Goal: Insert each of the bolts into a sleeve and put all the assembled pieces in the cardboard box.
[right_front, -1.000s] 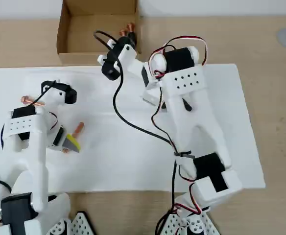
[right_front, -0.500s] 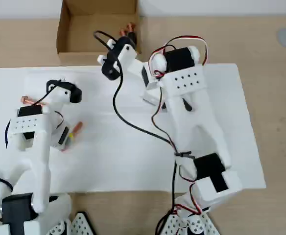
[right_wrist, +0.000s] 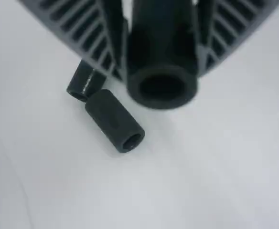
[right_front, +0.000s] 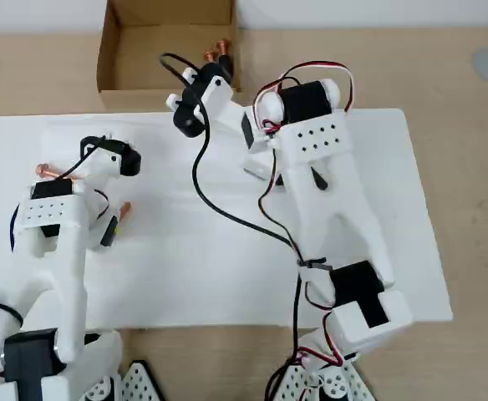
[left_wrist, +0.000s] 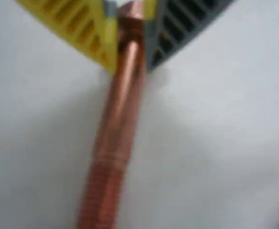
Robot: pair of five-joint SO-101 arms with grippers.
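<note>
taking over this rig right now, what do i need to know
Left gripper: shut on a copper bolt, over the white sheet.
Right gripper: shut on a black sleeve, open end facing out.
Two loose sleeves lie on the sheet near it; a spare bolt lies beside the left arm.
Cardboard box: copper ends show at its right wall, likely finished pieces.
To do: mate the held bolt and sleeve, box it, repeat for the rest.
</note>
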